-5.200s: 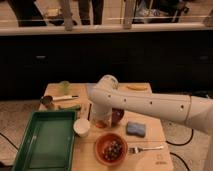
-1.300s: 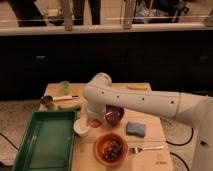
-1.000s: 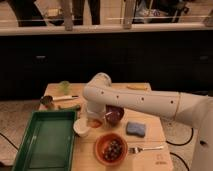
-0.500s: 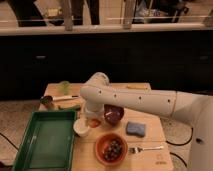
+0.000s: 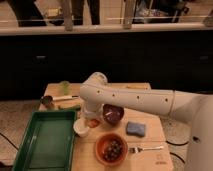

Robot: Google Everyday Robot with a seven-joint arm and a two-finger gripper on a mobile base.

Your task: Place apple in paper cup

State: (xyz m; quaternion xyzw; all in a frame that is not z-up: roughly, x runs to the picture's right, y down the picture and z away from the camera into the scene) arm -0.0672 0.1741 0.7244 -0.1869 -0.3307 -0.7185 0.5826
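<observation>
The gripper (image 5: 92, 118) is pressed together over the small round red-orange apple (image 5: 93, 123), left of centre beside the short white paper cup (image 5: 81, 129), which could be toppled by a low carry.

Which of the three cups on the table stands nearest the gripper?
The white paper cup, beside the green tray. The gripper is right next to it, at the apple; the metal cup and green cup stand farther back.
</observation>
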